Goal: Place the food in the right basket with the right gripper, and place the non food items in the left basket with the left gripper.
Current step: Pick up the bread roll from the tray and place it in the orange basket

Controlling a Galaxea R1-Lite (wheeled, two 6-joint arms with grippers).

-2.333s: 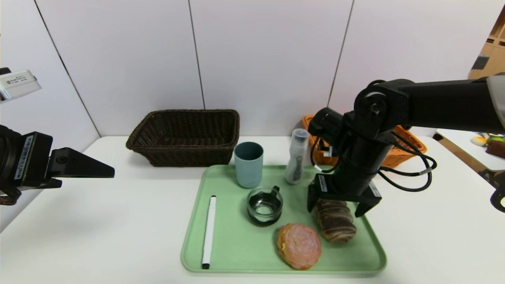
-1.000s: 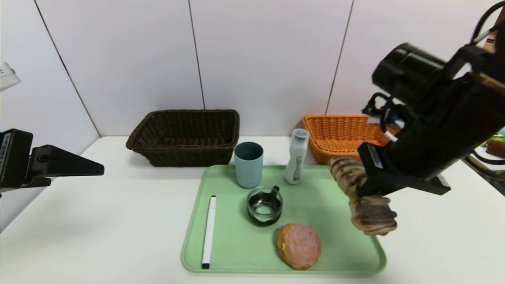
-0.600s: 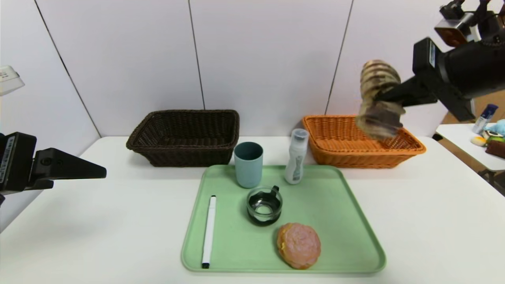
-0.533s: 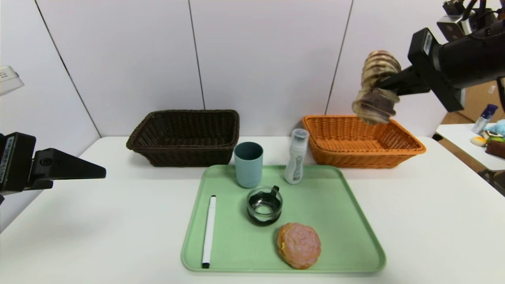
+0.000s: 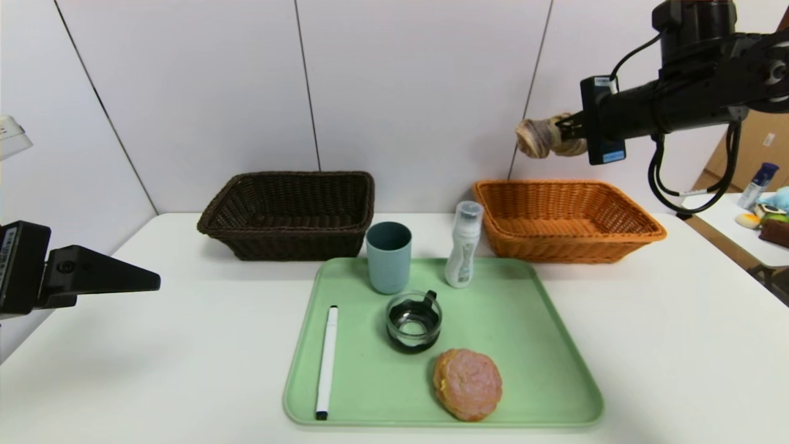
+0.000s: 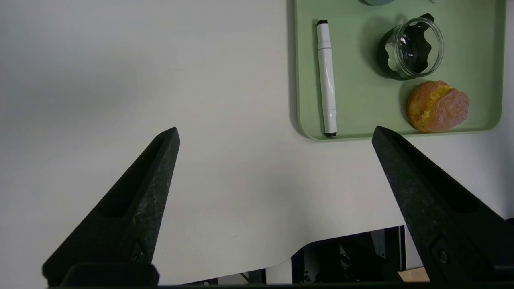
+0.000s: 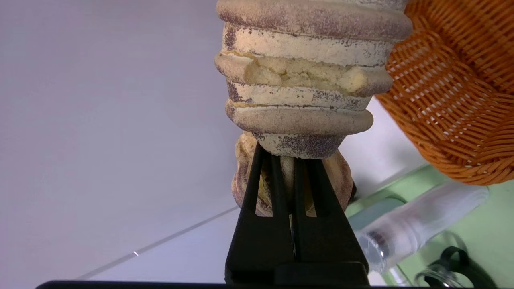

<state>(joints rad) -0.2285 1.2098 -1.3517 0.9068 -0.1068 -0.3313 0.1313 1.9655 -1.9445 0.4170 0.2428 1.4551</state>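
Observation:
My right gripper (image 5: 570,135) is shut on a brown striped bread roll (image 5: 542,137) and holds it high above the orange right basket (image 5: 567,219); the roll takes up the upper middle of the right wrist view (image 7: 305,76). A pink round bun (image 5: 467,383), white marker (image 5: 325,361), glass cup (image 5: 413,320), blue-green cup (image 5: 388,256) and clear bottle (image 5: 463,243) stay on the green tray (image 5: 542,370). The dark left basket (image 5: 290,213) holds nothing. My left gripper (image 6: 275,138) is open over the table's left part, short of the tray (image 6: 401,132).
Small items lie on a side table (image 5: 733,222) at far right. The white wall stands close behind both baskets. Bare tabletop (image 5: 154,345) spreads left of the tray, and the table's front edge shows in the left wrist view (image 6: 281,257).
My right gripper lifted the striped roll off the tray, swung it up and back over the orange basket, and turned it level. The left arm drifted slightly.

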